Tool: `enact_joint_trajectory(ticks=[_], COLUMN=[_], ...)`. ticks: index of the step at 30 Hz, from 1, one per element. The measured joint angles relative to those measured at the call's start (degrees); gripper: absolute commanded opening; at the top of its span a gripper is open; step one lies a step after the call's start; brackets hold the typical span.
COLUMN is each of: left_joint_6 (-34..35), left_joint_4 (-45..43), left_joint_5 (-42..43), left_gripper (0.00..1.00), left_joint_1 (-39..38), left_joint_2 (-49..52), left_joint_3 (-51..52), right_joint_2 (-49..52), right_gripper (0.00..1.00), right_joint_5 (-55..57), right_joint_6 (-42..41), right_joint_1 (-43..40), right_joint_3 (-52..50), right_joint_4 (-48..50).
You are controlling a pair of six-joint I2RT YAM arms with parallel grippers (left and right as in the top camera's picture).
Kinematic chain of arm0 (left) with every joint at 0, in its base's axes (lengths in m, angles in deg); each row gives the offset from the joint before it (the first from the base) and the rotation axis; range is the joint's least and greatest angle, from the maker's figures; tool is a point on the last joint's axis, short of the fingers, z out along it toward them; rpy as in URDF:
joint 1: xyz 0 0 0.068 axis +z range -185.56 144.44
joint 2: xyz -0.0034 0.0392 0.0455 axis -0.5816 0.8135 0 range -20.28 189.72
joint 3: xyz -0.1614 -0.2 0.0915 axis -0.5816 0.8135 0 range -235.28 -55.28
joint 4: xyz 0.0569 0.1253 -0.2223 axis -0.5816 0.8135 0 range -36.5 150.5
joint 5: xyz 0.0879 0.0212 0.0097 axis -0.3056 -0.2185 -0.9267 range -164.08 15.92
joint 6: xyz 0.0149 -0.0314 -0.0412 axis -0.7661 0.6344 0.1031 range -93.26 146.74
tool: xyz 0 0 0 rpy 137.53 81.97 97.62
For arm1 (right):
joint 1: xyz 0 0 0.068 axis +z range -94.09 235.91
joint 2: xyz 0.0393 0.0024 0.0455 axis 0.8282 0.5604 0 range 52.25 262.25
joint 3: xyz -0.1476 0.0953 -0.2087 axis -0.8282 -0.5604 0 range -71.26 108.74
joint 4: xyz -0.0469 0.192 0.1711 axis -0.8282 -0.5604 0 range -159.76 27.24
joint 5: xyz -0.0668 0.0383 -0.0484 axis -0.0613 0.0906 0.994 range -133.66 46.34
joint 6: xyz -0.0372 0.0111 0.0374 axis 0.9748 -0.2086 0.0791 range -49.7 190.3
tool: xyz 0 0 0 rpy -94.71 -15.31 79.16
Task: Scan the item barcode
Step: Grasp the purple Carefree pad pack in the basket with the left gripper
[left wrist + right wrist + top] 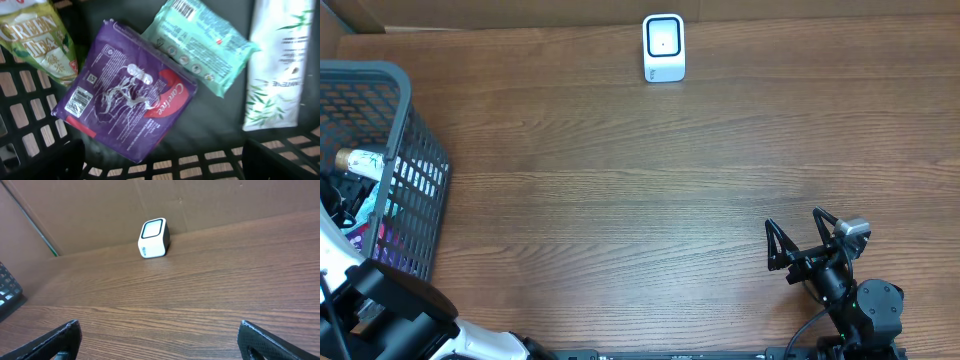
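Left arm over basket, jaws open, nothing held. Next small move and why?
Probably lower the left gripper onto the purple pack and close. The pack lies flat in the basket just ahead of the open jaws, seemingly atop its neighbours, with a barcode label facing up. The scanner waits at the table's far edge.

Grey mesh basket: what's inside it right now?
In the grey mesh basket: purple Carefree pack, mint-green pack, green tea packet, white bamboo-print pack. Anything beneath them is covered.
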Motion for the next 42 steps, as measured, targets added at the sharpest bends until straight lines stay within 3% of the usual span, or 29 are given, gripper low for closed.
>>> enact_joint_trajectory(ticks=[6, 14, 19, 27, 28, 30, 33, 42], left_joint_6=[0.83, -1.51, -4.50, -7.80, -8.11, -8.28, -8.68, -9.11], left_joint_4=[1.09, -1.27, -2.58, -3.67, -3.67, -3.67, -3.63, -0.55], left_joint_5=[-1.25, -1.77, -2.08, -3.50, -3.87, -4.68, -5.70, -5.90], left_gripper=[0.91, 0.80, 0.68, 0.61, 0.59, 0.43, 0.05, 0.04], left_joint_1=[0.00, -0.07, -0.07, -1.55, -1.66, -1.97, -1.97, -2.23], left_joint_2=[2.91, 8.50, 11.08, 16.11, 16.55, 17.22, 17.86, 18.45], left_joint_3=[0.00, 0.00, 0.00, 0.00, 0.00, -0.02, -0.17, -2.64], right_joint_2=[0.00, 0.00, 0.00, 0.00, 0.00, 0.00, 0.00, 0.00], right_gripper=[1.00, 1.00, 1.00, 1.00, 1.00, 1.00, 1.00, 1.00], right_joint_5=[0.00, 0.00, 0.00, 0.02, 0.00, -0.02, -0.02, -0.02], right_joint_6=[-0.02, -0.04, -0.02, -0.02, 0.00, -0.02, -0.02, -0.02], right_joint_1=[0.00, 0.02, 0.00, 0.02, 0.02, 0.00, 0.02, 0.00], right_joint_3=[0.00, 0.00, 0.00, 0.00, 0.00, 0.00, 0.00, 0.00], right_joint_4=[0.02, -0.02, 0.00, 0.00, 0.00, -0.02, 0.00, 0.00])
